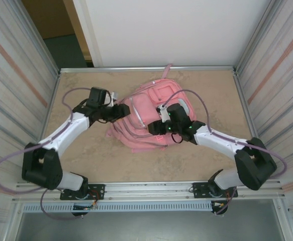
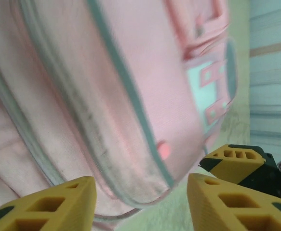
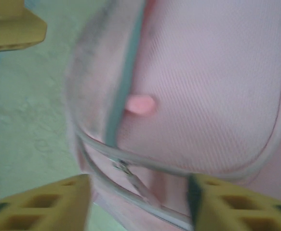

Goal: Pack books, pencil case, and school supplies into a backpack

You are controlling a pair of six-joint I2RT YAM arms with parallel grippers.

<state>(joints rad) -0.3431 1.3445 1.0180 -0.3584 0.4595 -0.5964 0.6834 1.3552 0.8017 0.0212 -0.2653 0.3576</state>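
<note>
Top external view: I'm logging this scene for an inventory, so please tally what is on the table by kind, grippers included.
pink backpack: 1
grippers, both open at the backpack, the left gripper and the right gripper: 2
Total: 3

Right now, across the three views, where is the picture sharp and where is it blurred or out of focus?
Top external: sharp and evenly lit, the backpack and table clear, shadows soft. Left wrist: the backpack's fabric smears into streaks, while the left gripper looks crisper. Right wrist: soft all over, the pink zip pull a fuzzy blob, the right gripper blurred.
</note>
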